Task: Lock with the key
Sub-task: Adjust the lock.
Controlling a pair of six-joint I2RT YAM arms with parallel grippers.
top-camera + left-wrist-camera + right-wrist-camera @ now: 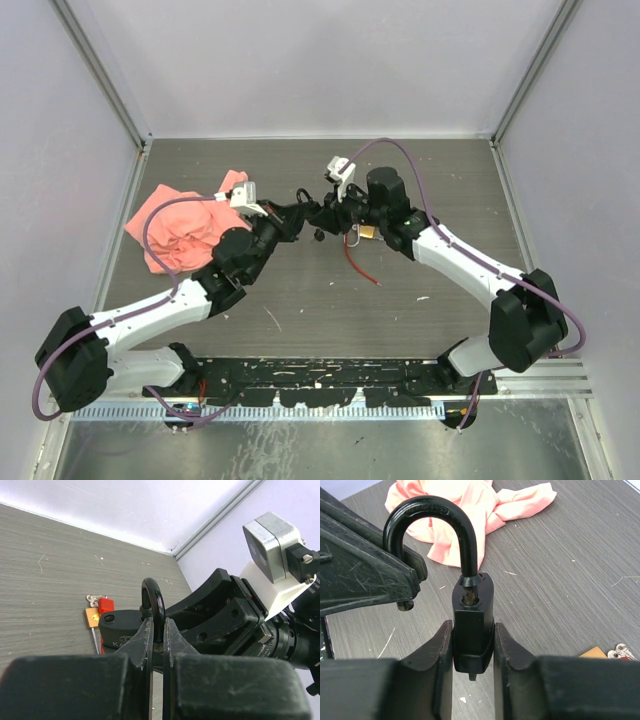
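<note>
Mid-table, the right gripper (473, 632) clamps tight on the body of the black padlock (472, 612) while the left gripper (157, 632) pinches shut on its unlatched shackle (159, 597). The tagged key (620, 652) lies on the table (300, 320) nearby, and a pink cloth (185, 225) sits crumpled off to the left.

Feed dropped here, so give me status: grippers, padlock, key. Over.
Left gripper shut on shackle, right gripper on padlock body. Shackle open; keys lying on table, unheld. Cloth well aside.
</note>
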